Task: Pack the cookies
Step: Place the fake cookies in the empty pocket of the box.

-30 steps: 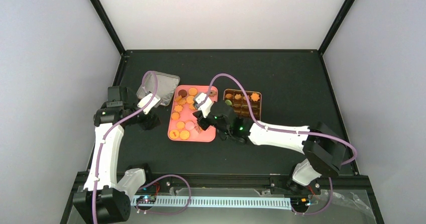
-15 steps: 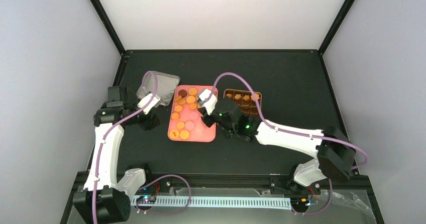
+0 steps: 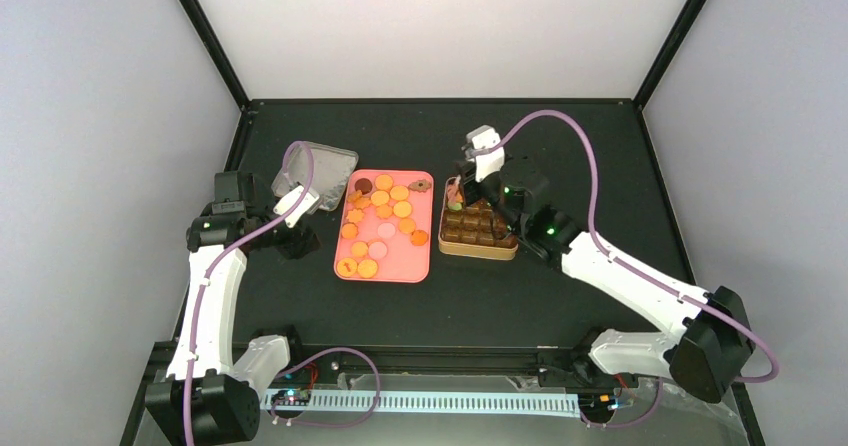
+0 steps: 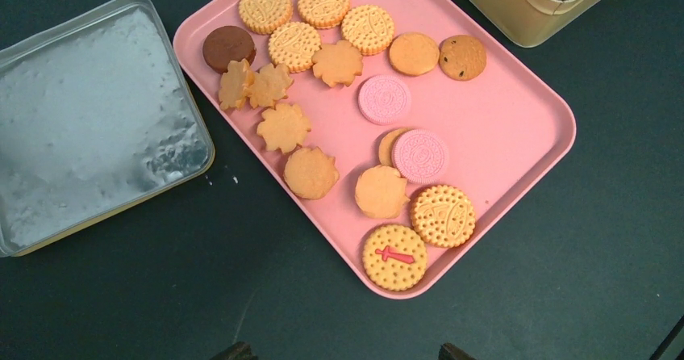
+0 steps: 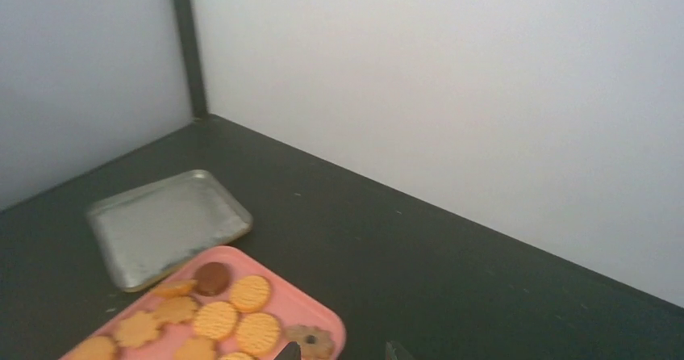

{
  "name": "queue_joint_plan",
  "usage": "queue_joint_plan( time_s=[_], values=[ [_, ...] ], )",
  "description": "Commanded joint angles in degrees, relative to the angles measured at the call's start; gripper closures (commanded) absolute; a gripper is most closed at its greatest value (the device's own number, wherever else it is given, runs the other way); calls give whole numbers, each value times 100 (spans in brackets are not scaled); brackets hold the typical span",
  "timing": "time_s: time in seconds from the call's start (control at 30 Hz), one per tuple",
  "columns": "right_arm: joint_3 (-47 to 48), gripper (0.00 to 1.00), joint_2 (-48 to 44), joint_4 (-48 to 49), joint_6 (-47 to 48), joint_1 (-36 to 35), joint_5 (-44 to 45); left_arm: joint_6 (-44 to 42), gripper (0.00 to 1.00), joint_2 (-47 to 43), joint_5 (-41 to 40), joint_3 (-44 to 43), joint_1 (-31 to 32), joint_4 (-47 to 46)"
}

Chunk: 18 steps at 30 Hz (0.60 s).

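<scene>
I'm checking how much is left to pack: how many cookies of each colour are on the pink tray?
Orange-yellow cookies: 14
Pink cookies: 2
Dark brown cookie: 1
Chip-speckled cookies: 2
Total: 19

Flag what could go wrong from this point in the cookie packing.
1. The right gripper hangs by the far left corner of the gold tin; it holds a cookie, and a drop there might hit the rim.
2. On the pink tray a pink cookie overlaps an orange cookie, so a pinch could lift both.
3. The left gripper hangs open beside the tray; the right arm reaching there may crowd it.
</scene>
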<state>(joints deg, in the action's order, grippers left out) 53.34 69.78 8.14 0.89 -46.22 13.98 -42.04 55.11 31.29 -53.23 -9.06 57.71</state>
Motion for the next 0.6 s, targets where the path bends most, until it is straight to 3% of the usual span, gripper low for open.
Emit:
queue_joint_plan(
  time_s=[0.0,0.57],
  values=[
    [-181,99,-67,90,-146,509,-1,-87,39,-44,152,-96,-53,135],
    [-190,89,588,332,-371,899,-241,-111,39,-18,161,-146,-48,161]
  ],
)
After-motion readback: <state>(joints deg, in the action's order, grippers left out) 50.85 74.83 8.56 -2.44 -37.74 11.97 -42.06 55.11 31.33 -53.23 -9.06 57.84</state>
